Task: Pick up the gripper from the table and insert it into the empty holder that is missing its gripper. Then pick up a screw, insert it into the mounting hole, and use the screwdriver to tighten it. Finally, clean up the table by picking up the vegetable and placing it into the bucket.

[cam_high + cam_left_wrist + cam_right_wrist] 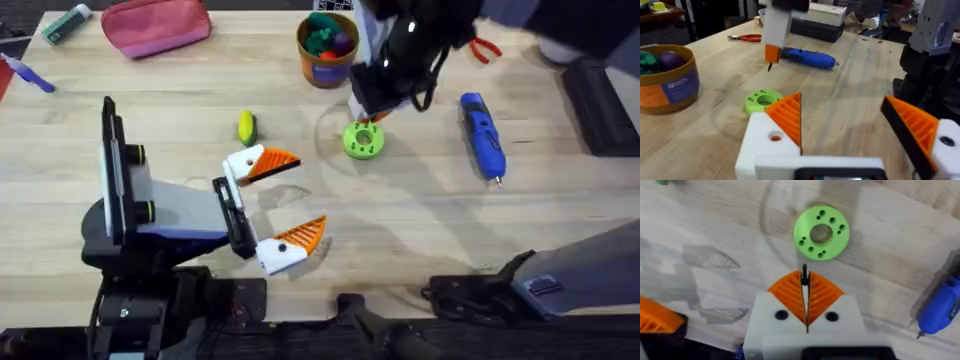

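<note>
My left gripper (pixel 305 195) is held open above the table, and both white finger mounts carry an orange wedge. The far mount, the holder (pixel 765 145), holds the orange gripper (pixel 789 117), and orange shows through its mounting hole (pixel 775 136). My right gripper (pixel 805 277) hangs well above the table beside a green disc (pixel 821 227), shut on a thin black screw (pixel 804 274). The blue screwdriver (pixel 482 135) lies to the right. The yellow-green vegetable (pixel 246 127) lies left of the disc. The bucket (pixel 327 45) stands at the back with toys inside.
Red-handled pliers (pixel 485 48) lie at the back right. A pink pouch (pixel 155 25) sits at the back left, with a green marker (pixel 65 25) beside it. Bare wood stretches between the left gripper and the screwdriver.
</note>
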You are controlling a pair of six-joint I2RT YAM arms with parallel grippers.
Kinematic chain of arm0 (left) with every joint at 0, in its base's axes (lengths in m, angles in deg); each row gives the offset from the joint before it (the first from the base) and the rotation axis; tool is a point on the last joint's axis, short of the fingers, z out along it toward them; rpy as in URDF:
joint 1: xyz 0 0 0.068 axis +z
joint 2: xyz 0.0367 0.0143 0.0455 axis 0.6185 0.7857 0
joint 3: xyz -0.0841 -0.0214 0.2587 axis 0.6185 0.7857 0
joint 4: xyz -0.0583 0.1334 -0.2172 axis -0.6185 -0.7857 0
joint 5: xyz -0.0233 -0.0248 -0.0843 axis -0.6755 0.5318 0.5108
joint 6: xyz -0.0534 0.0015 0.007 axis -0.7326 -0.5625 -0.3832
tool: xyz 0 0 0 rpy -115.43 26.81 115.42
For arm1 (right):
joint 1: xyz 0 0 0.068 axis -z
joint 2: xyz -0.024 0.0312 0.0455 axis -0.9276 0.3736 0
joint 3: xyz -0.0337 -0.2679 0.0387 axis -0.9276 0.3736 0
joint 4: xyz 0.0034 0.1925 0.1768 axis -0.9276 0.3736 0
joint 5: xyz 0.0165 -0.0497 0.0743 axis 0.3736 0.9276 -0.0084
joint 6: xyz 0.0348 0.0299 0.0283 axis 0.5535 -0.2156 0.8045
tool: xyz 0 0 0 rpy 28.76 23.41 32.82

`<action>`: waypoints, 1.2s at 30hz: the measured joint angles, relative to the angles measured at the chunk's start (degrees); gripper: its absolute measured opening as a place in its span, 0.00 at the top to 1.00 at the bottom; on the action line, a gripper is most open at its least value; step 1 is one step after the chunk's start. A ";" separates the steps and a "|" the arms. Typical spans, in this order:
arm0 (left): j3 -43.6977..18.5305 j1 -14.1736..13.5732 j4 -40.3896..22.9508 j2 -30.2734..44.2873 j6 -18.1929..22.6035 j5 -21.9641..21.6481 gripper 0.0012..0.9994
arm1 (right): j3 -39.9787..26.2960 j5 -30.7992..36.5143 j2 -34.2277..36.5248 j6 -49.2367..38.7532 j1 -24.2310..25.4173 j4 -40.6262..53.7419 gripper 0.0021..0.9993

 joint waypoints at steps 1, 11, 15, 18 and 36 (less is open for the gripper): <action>0.00 0.00 0.01 -0.02 0.00 0.01 0.01 | -1.53 -0.01 -0.02 -0.02 -0.28 1.00 1.00; 0.00 0.00 0.01 -0.02 0.00 0.01 0.01 | -14.70 0.08 -0.02 -2.76 -4.98 9.27 1.00; 0.00 0.00 0.00 0.00 0.00 -0.02 0.01 | -18.39 1.55 -0.02 -3.33 -7.82 12.17 1.00; 0.02 0.00 0.01 0.00 0.00 0.01 0.01 | -21.11 2.49 0.02 -4.06 -10.07 15.01 1.00; 0.00 0.00 0.01 -0.01 0.00 0.00 0.01 | -36.93 3.51 8.48 -14.61 -25.80 22.67 1.00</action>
